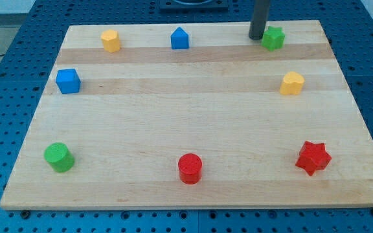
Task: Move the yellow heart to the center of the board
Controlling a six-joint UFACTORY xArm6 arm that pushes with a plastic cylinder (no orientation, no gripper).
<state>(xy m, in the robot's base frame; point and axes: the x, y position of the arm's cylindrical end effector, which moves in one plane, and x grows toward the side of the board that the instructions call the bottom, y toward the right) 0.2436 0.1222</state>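
My tip [258,37]: the dark rod comes down from the view's top edge and ends on the board near its top right, just to the left of the green star, very close to it; I cannot tell whether they touch
Pincer: my arm ends in a plain rod, so there are no jaws to read as wide, narrow or holding
Yellow heart [292,83]: sits on the right side of the board, below and a little to the right of the green star, well apart from my tip and well to the right of the board's middle; the heart shape is only roughly readable from here
Green star [274,38]: near the top right corner, immediately right of my tip
Yellow hexagon [111,40]: near the top left, its outline looks six-sided
Blue house-shaped block [180,39]: along the top edge, between the yellow hexagon and my tip, with a pointed top
Blue cube [68,81]: on the left side, below and left of the yellow hexagon
Green cylinder [59,157]: near the bottom left corner, standing upright
Red cylinder [190,168]: at the bottom centre, upright, well apart from its neighbours
Red star [313,157]: near the bottom right corner, below the yellow heart
Board [186,110]: pale wood with lengthwise bands of lighter and darker grain, lying on a blue perforated table [5,77]
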